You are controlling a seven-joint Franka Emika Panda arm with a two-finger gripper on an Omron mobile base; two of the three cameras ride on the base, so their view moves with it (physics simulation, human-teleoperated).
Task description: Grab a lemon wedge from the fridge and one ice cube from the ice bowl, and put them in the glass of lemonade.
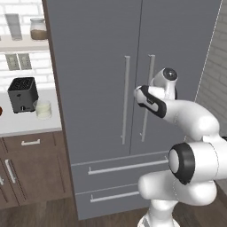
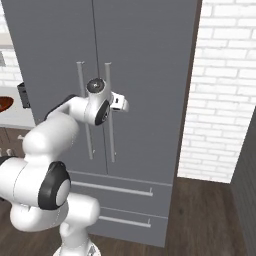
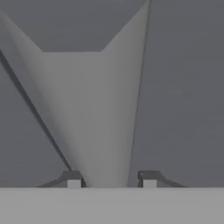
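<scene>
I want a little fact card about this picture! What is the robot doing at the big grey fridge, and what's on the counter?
fridge: tall matte grey two-door fridge, both doors shut
handle: slim vertical bar handle of the right door
gripper: gripper, one finger tip on each side of that handle; contact cannot be told
arm: white arm reaching to the doors
counter: black toaster beside short clear tumbler of pale liquid
shelf: lidded jar
drawers: two lower drawers, shut
</scene>
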